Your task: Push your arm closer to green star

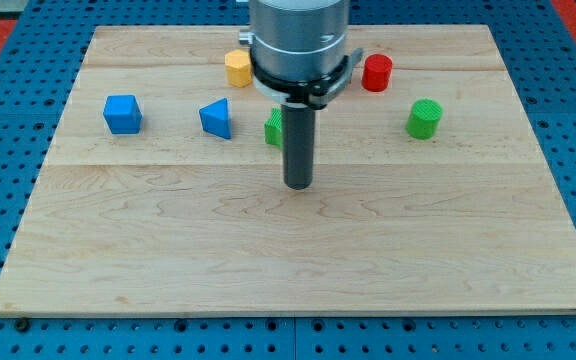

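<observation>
near the board's middle, just below a green block [273, 127] half hidden behind the rod, sat my tip [298, 185], bare, gripping nothing, touching no block. judged that green block to be the star, though its points could not be made out with the rod across it. best done by a short slide toward the view's top and slightly left, stopping just beside the star without nudging it, and keeping clear of the blue triangular block [216, 118] to its left. elsewhere: a blue cube [123, 114] at the view's left, a yellow block [238, 68] and a red cylinder [376, 73] near the top, a green cylinder [424, 119] at the right. all matte, ridged plastic, on a pale wooden board [298, 260] with visible grain.
</observation>
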Tool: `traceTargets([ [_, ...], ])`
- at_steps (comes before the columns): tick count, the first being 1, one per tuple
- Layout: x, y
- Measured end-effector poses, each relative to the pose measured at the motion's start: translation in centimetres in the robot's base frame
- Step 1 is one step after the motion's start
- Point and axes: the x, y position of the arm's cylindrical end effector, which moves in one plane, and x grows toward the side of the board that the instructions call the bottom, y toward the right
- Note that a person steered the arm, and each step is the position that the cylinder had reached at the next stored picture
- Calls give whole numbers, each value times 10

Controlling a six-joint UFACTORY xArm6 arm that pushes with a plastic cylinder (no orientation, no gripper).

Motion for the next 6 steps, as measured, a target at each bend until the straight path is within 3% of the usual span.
traceTargets([
  [6, -7, 16],
])
